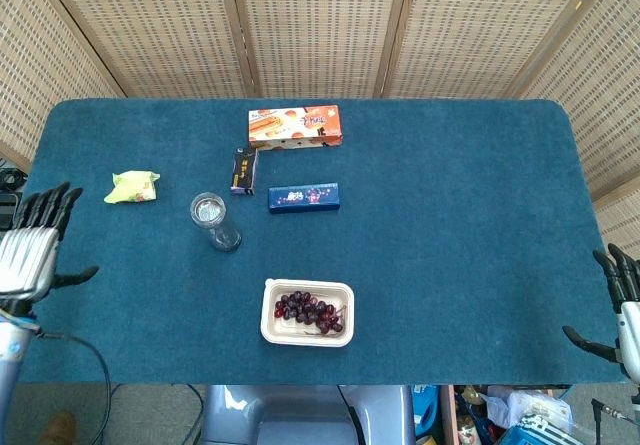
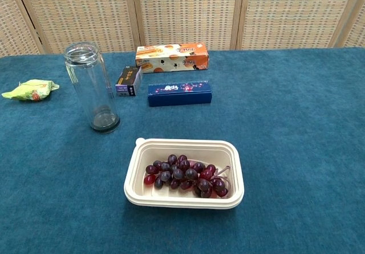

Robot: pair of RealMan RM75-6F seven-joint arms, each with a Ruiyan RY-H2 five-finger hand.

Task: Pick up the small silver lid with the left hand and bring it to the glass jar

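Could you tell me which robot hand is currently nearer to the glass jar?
The left robot hand. It sits at the table's left edge, well clear of the glass jar, fingers spread. The right robot hand is off the far right edge, much farther away.

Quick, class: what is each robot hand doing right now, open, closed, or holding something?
Left hand: open, fingers spread, holding nothing.
Right hand: open, holding nothing.

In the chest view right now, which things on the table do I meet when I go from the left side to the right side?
Yellow packet → glass jar → small dark box → blue box. The orange box and the tray of grapes overlap these, so I leave them out.
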